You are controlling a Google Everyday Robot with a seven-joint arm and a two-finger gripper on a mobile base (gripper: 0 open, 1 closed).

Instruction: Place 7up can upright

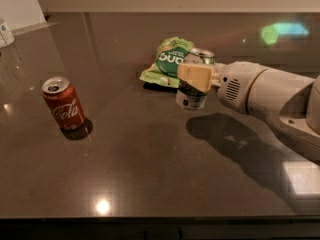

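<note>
The 7up can (192, 95) is silvery with green bands and is held roughly upright above the dark table, right of centre. My gripper (196, 75) reaches in from the right and is shut on the can's upper half; one pale yellow finger (195, 77) covers its front. The can's open top (202, 54) shows behind the finger. Its base is some centimetres above the table.
A green snack bag (169, 61) lies right behind and left of the 7up can. A red Coca-Cola can (63, 103) stands upright at the left. My white arm (270, 99) stretches across the right side. A white object (5, 33) sits at the far left edge.
</note>
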